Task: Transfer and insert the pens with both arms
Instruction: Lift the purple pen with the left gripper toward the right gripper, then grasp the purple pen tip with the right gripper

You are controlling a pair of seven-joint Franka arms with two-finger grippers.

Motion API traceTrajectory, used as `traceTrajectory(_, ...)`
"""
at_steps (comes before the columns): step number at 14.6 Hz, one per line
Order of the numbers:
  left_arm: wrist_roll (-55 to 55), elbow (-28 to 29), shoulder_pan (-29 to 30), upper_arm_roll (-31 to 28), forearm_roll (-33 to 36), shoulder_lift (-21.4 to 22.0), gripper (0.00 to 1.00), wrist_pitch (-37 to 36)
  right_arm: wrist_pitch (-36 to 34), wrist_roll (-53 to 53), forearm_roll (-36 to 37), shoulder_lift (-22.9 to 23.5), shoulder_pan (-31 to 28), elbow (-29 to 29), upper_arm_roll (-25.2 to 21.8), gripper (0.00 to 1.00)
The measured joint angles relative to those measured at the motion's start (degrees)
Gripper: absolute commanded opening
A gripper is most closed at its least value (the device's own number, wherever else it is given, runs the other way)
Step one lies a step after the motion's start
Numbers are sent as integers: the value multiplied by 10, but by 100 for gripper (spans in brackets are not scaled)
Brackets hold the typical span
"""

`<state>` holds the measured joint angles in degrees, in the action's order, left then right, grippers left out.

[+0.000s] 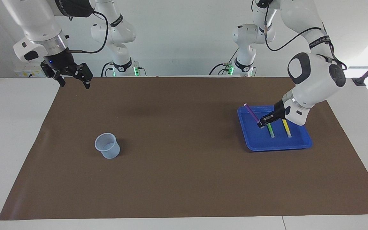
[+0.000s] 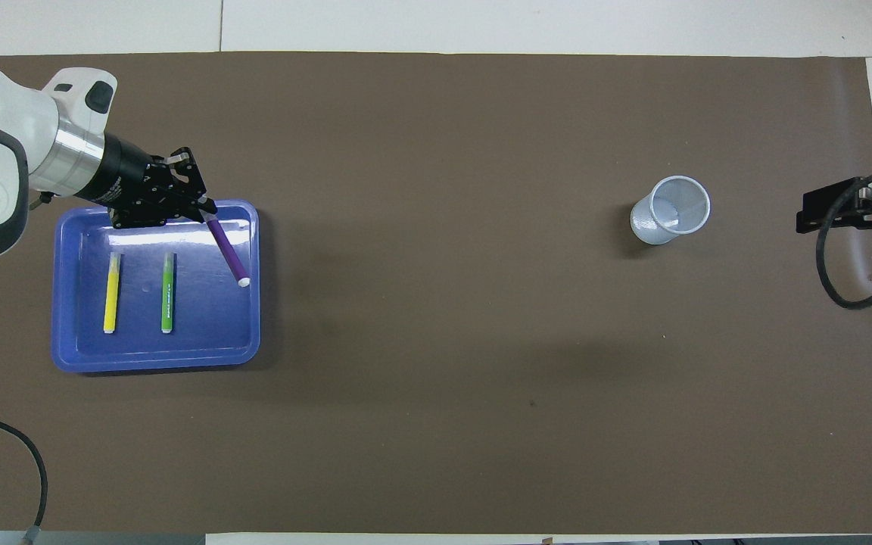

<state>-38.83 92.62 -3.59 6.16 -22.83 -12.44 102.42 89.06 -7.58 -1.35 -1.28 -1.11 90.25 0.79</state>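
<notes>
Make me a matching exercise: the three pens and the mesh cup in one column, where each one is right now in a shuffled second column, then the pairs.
Things:
1. purple pen
2. green pen
3. yellow pen
4. mesh cup

Places:
A. standing on the brown mat toward the right arm's end
B. lying in the blue tray, middle of it
C. held tilted in the shut left gripper, over the tray
D. lying in the tray, by its outer end

Pairs: 1-C, 2-B, 3-D, 4-A
</notes>
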Motion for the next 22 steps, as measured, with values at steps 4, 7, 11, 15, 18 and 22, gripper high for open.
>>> traceTrajectory(4, -242, -9, -5, 41, -76, 13, 0, 3, 43, -94, -45, 1, 16, 2, 5, 100)
traceTrajectory(7, -326, -1, -6, 56, -185, 15, 0, 19, 86, -219, -118, 5, 45, 3, 8, 100)
traceTrajectory(11, -332, 90, -33, 67, -341, 44, 0, 102, 153, -369, -223, 8, 67, 4, 8, 100)
traceTrajectory(15, -331, 163, -98, 70, -466, 76, 0, 205, 217, -512, -243, 12, 140, 5, 10, 100)
traceTrajectory(18, -331, 193, -134, 71, -516, 83, 0, 249, 230, -548, -243, 13, 174, 14, 10, 100)
traceTrajectory(22, -331, 212, -134, 68, -560, 93, 0, 251, 234, -549, -243, 12, 175, 35, 9, 100)
